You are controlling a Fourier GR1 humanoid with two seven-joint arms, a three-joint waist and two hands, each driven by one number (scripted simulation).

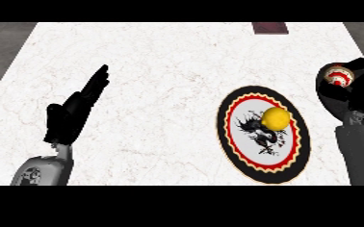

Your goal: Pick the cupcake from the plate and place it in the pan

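A black plate with a red and yellow scalloped ring and a white middle lies on the counter at the right. A smooth yellow round thing rests on its upper right part. At the picture's right edge my right hand is raised beside the plate, its black fingers curled round a small round cupcake with a tan rim and a red and white top. Part of that hand is cut off by the edge. My left hand rests open at the left, fingers straight and pointing up. No pan shows.
The white marble counter stretches wide between the two hands. A dark brown flat thing sits at the counter's far edge. Grey floor shows past the counter's left and right far corners.
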